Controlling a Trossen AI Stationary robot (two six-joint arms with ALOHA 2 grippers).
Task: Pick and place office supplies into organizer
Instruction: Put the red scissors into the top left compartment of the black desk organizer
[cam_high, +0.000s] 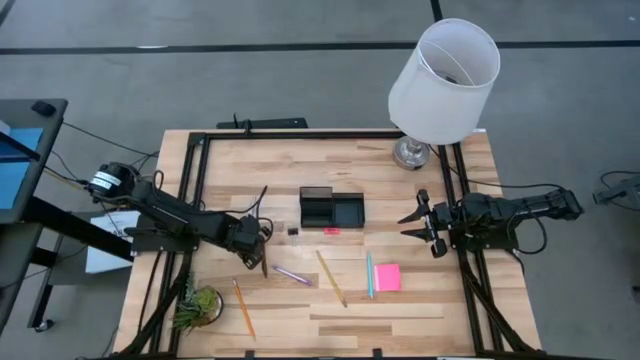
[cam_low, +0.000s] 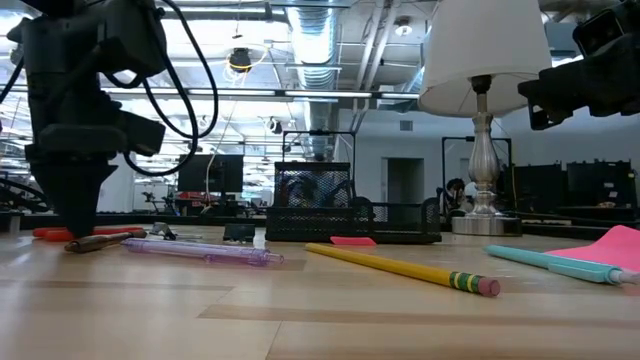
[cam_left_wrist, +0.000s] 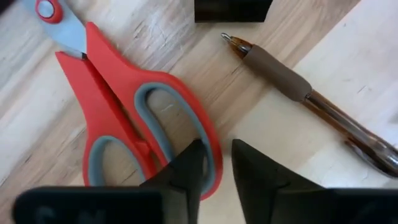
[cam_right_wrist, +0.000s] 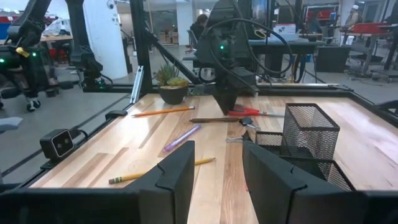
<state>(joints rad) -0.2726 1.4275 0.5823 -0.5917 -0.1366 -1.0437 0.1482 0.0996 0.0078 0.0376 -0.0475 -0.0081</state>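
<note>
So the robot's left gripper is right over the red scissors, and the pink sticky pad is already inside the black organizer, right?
Not quite. The left gripper is over the red scissors, but the pink sticky pad lies on the table, apart from the black organizer. The high view shows it.

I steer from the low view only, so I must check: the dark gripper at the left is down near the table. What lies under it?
Observer: The left wrist view shows the left gripper over the handle of the red scissors, fingers slightly apart.
Operator: Is anything beside the scissors?
Observer: A brown pen, lying apart from them.
Operator: And the other arm?
Observer: In the high view, the right gripper waits open, to the right of the organizer.
</note>
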